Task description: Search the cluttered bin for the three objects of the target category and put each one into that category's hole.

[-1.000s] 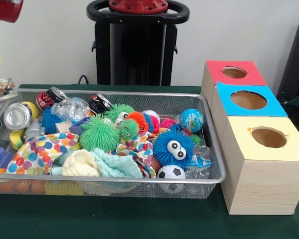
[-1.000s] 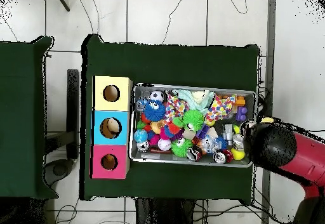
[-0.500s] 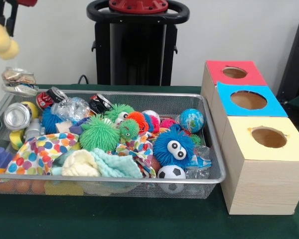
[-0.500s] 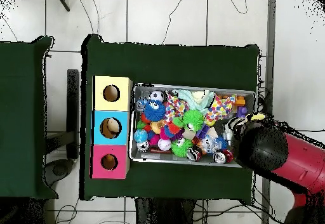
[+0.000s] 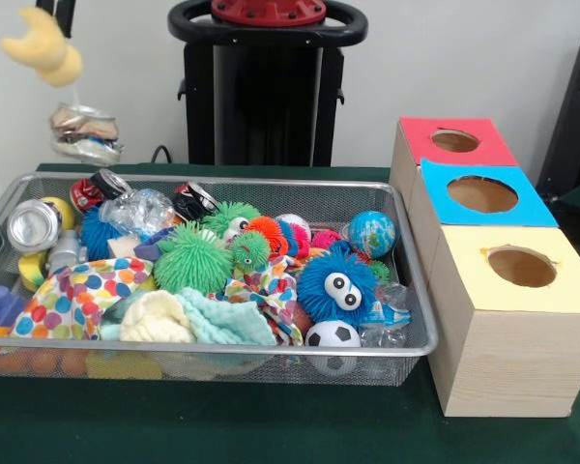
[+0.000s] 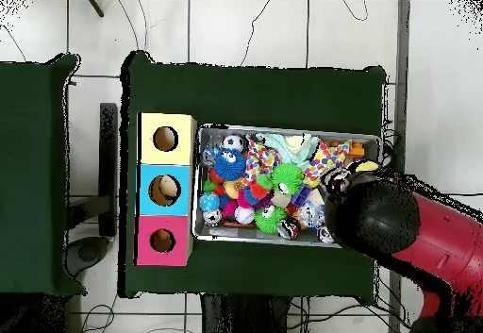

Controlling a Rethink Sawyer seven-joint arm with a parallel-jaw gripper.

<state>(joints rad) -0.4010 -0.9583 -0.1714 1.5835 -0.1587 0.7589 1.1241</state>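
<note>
- I see the crushed can (image 5: 85,134) hanging in the air above the bin's (image 5: 271,182) far left corner, seen from the front, with a yellow plush (image 5: 44,45) dangling higher
- The fingers (image 5: 56,14) barely show at the top edge; I cannot tell their state
- The three holes lie well across the bin; I judge the red box (image 5: 452,141) nearest that far edge

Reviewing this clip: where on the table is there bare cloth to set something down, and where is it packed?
Bare green cloth runs in front of the wire bin and the yellow-topped box. In the overhead view, a wide strip of cloth lies between bin and table edge. The bin itself is heaped full, and the three boxes stand against its end.
</note>
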